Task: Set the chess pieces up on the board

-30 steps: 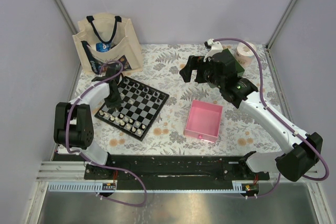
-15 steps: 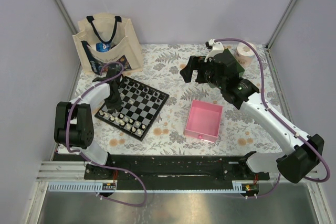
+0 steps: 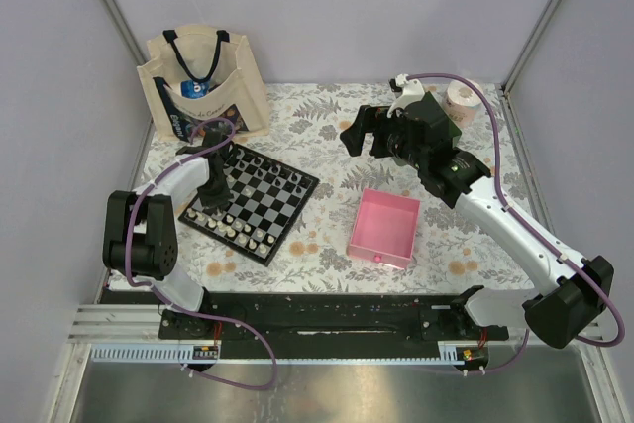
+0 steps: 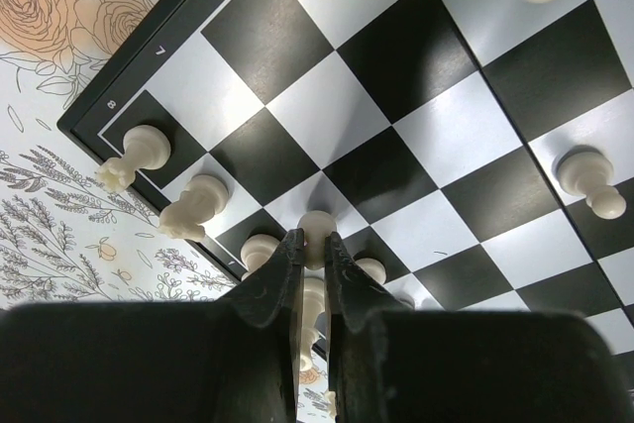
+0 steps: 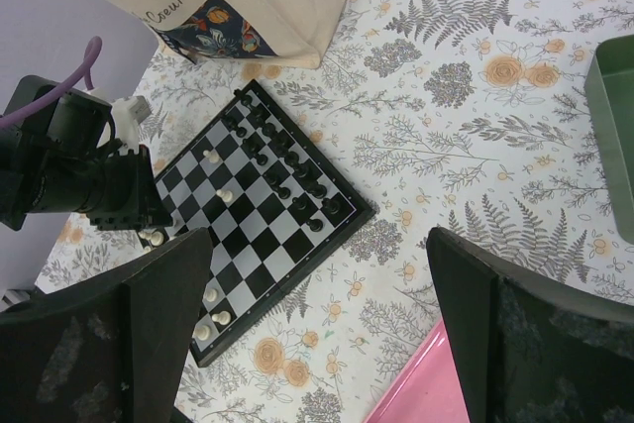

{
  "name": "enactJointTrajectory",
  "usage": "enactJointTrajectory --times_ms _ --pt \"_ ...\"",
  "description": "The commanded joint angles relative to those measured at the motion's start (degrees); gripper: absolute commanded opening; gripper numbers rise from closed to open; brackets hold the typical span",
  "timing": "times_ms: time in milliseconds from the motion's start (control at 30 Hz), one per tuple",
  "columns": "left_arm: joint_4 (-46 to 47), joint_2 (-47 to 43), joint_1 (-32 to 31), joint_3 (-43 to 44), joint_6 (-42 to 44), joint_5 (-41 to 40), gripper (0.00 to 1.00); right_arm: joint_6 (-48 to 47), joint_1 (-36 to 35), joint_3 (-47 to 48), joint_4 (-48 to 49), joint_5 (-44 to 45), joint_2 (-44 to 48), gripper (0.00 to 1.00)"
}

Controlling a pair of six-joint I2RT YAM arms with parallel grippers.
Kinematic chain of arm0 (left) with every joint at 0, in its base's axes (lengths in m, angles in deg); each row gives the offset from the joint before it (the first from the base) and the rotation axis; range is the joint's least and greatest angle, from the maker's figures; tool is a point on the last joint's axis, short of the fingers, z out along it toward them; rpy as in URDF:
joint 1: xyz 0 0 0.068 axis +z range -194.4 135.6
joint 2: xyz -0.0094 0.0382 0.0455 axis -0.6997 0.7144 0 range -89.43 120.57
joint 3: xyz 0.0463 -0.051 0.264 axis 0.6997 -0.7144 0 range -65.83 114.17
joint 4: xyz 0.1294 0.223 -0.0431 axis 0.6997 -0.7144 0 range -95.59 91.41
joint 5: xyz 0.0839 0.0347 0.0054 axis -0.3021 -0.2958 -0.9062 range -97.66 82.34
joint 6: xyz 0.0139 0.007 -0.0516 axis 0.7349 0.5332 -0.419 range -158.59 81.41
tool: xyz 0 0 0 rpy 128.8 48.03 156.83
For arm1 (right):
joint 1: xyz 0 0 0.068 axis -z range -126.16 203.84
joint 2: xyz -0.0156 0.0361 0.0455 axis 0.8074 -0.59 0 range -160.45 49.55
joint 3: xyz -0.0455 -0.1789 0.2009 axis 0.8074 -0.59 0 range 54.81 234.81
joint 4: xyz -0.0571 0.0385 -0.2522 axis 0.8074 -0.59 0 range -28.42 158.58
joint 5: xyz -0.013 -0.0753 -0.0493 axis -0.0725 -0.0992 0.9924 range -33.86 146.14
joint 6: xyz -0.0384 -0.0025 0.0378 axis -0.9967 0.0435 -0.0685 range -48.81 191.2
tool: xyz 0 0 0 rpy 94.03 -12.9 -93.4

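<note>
Slightly shifted since a second earlier: right arm; left arm too.
Table: floral cloth.
Bag: far left corner.
Board: left side, just near of bag, set askew.
Pink tray: right of board, apart from it.
Right gripper: hung above table beyond tray, jaws spread wide, empty.
Left gripper: over board's near-left rows, clenched on a white piece.
Chess pieces: white along near-left rows, few advanced; black along far-right rows.

Bright, even overhead light, soft shadows. In the left wrist view, fingers at 6 o'clock blur; the board is sharp.
</note>
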Motion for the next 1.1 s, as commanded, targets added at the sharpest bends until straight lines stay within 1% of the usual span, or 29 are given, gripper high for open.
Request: enactJointTrajectory --times_ms 0,233,333,400,567,867,933,1067 --pt "-0.1 0.9 0.0 0.3 -0.3 -0.7 0.00 0.3 0.4 -0.2 2.2 0.2 1.9 1.00" --pt "0.4 1.9 -0.3 0.4 -0.3 0.2 0.00 0.1 0.4 -0.3 2.1 0.5 2.1 0.99" --pt "0.5 2.2 -0.3 0.5 -0.2 0.2 0.10 0.1 0.5 -0.5 2.2 0.5 2.1 1.00" --pt "0.5 1.9 -0.3 0.5 -0.3 0.0 0.19 0.1 0.5 -0.3 2.2 0.4 1.9 0.99" --pt "0.7 1.0 -0.3 0.6 -0.2 0.0 0.31 0.2 0.4 -0.4 2.2 0.5 1.7 1.00" --pt "2.4 -1.8 -0.2 0.9 0.0 0.1 0.40 0.0 0.5 -0.4 2.2 0.7 1.5 0.99" --pt "2.4 -2.6 0.0 1.3 0.0 -0.7 0.43 -0.1 0.4 -0.4 2.1 0.7 1.4 1.00" --pt "3.1 -3.9 0.5 2.6 0.6 0.3 0.45 0.1 0.5 -0.3 2.1 0.6 1.0 0.99"
